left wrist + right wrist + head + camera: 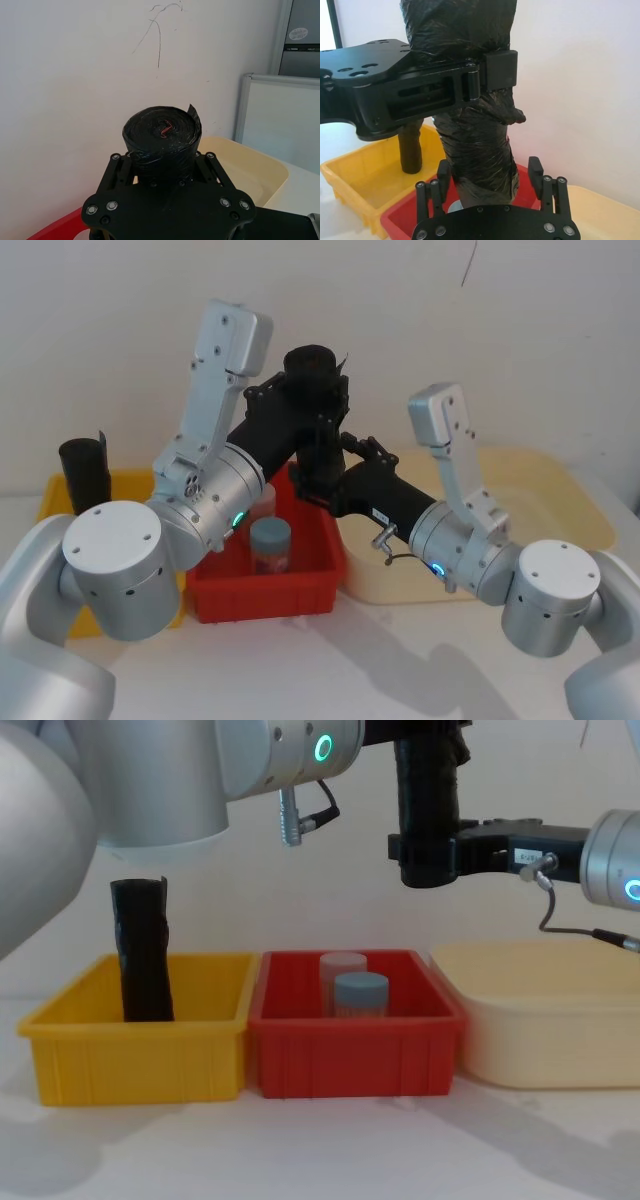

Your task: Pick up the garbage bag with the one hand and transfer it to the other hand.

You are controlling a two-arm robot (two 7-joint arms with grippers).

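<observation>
- Black rolled film, the garbage bag, hangs upright in the air above the red bin, well clear of the jars inside.
- The left end effector is clamped around the roll's upper part, which leaves the lower end free for a second grasp.
- The right end effector straddles that lower end with its jaws spread. One finger stands apart from the film, so it appears to carry no load yet.
- Judgement: the handover is mid-step, and the left grip should release only once the right one closes.
- A second black roll stands in the yellow bin.
</observation>
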